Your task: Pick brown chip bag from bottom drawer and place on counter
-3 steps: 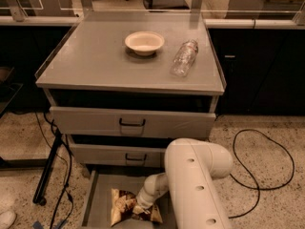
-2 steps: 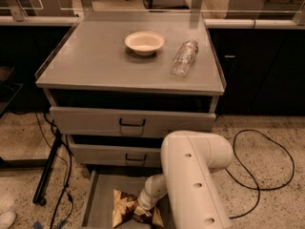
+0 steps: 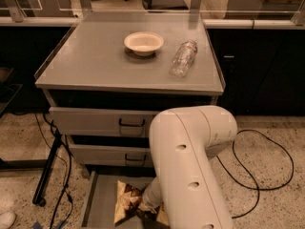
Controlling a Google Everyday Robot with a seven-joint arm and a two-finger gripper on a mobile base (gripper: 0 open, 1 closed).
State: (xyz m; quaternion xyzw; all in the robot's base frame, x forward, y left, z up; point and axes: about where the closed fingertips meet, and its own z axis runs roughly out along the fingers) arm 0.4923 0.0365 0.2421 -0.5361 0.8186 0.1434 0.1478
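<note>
Your gripper [image 3: 144, 213] is lifting the brown chip bag [image 3: 125, 202] out of the bottom drawer [image 3: 99, 199], largely hidden by the arm [image 3: 190, 161].

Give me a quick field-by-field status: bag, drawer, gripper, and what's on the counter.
brown chip bag: held by the gripper, being lifted out of the open bottom drawer, not yet on the counter
bottom drawer: pulled open, bare grey floor showing left of the bag
gripper: gripping the bag's right side, largely hidden behind the arm
counter: holds a bowl and a bottle
bowl: upright, near the middle
clear bottle: on its side, right of the bowl, not touching it
</note>
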